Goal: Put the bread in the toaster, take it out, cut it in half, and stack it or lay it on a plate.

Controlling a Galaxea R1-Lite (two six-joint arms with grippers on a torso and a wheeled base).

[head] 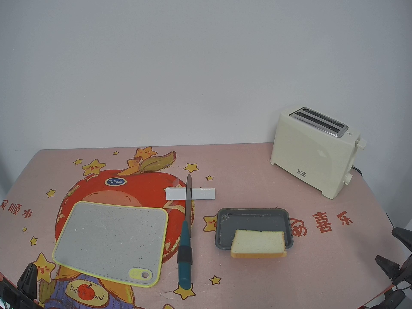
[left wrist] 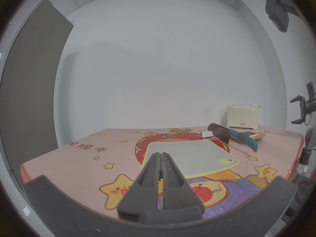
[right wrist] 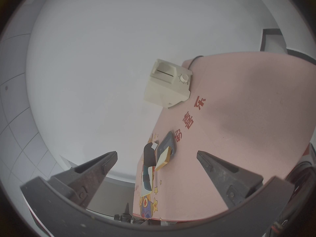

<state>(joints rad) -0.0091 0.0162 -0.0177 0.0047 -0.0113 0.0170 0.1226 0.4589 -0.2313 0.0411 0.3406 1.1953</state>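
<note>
A slice of white bread [head: 259, 243] lies at the near edge of a dark rectangular tray [head: 253, 218] at the table's middle right. The cream toaster [head: 316, 151] stands at the back right, both top slots empty. A teal-handled knife [head: 185, 254] lies beside the grey cutting board [head: 110, 240], its blade resting on a white holder [head: 190, 193]. My left gripper [left wrist: 160, 158] is shut and empty, low at the table's near-left corner [head: 28, 279]. My right gripper [right wrist: 156, 153] is open and empty off the near-right edge [head: 392, 250], facing the bread [right wrist: 163, 158] and toaster [right wrist: 168, 88].
The table [head: 257, 168] is covered by a pink cloth with an apple cartoon. A plain white wall rises directly behind it. The toaster's cord [head: 357, 171] trails off its right side. Bare cloth lies between the tray and the toaster.
</note>
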